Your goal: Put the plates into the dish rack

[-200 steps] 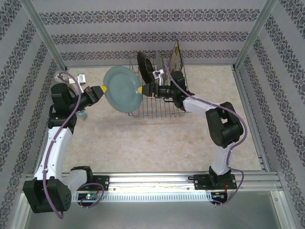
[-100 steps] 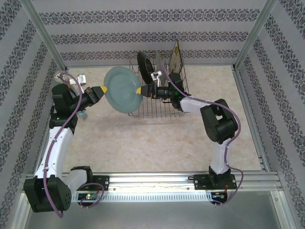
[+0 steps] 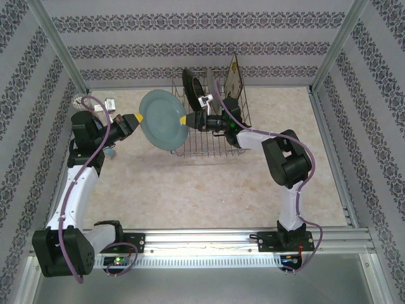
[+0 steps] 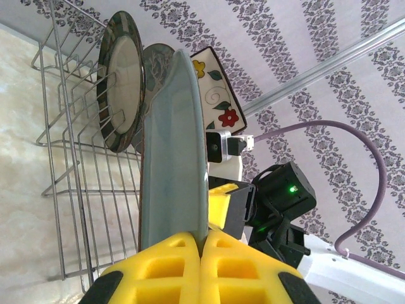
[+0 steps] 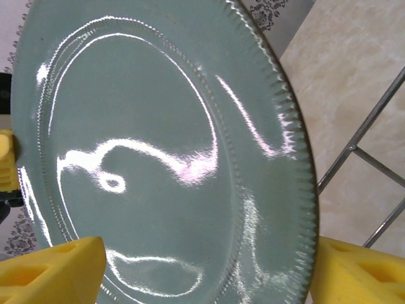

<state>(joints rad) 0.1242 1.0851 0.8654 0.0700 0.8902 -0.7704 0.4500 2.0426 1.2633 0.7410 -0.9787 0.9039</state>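
My left gripper [image 3: 138, 118] is shut on the left rim of the light-blue plate [image 3: 161, 119], holding it upright above the table, just left of the dish rack [image 3: 212, 151]. In the left wrist view the yellow pads [image 4: 183, 253] pinch the plate [image 4: 174, 158] edge-on. My right gripper [image 3: 183, 120] is open at the plate's right rim, one finger [image 5: 54, 272] in front of the plate's face [image 5: 158, 145] and the other [image 5: 357, 272] beyond its edge. In the rack stand a dark-rimmed plate [image 4: 120, 82], a grey plate [image 4: 158, 57] and a square floral plate [image 4: 215, 95].
The wire rack [image 4: 69, 158] sits at the back centre, against the patterned wall. A small white object [image 3: 107, 103] lies at the back left behind my left arm. Metal frame posts [image 3: 60, 47] stand at the corners. Bare table [image 3: 190, 190] stretches in front.
My right gripper has slid a little left along the rack onto the plate's right rim, and its jaws have narrowed slightly. My left gripper keeps its hold on the plate.
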